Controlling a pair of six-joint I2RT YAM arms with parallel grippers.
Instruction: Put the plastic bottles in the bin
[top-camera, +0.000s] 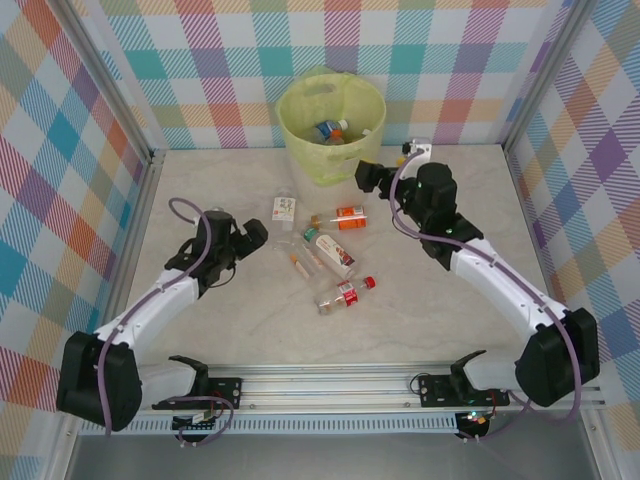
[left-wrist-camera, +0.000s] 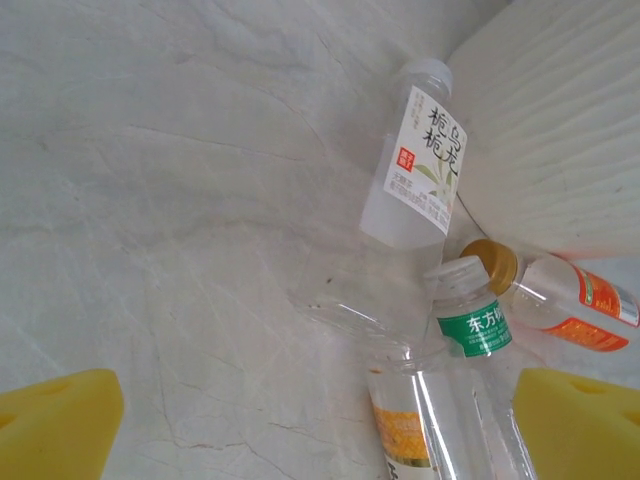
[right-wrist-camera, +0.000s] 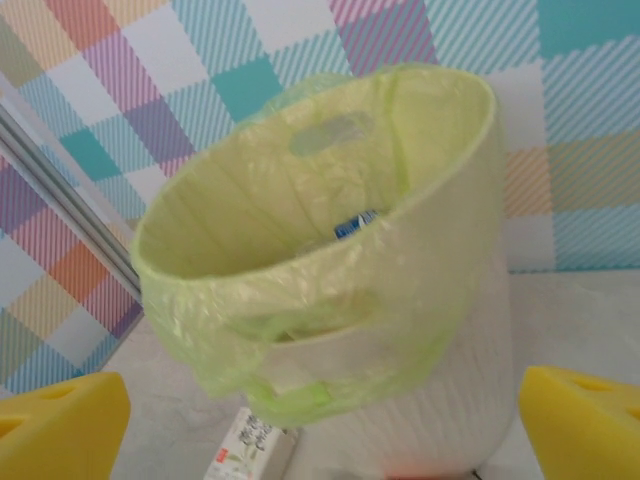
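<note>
Rail (top-camera: 330, 380) running along near edge of table (top-camera: 250, 330), carrying both arm bases. Bin (top-camera: 322, 165) standing at far wall, bag-lined, binned bottles (top-camera: 331, 130) lying inside. Right gripper (top-camera: 366, 177) hovering just beside bin wall, jaws spread wide, gripping nothing. Left gripper (top-camera: 251, 237) hovering over table, jaws released, empty. Five loose bottles (top-camera: 333, 256) lying mid-table between grippers, white-labelled one nearest bin base.

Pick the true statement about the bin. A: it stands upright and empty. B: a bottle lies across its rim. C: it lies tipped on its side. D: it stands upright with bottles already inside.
D: the bin stands upright, and the top view shows bottles lying inside it.
</note>
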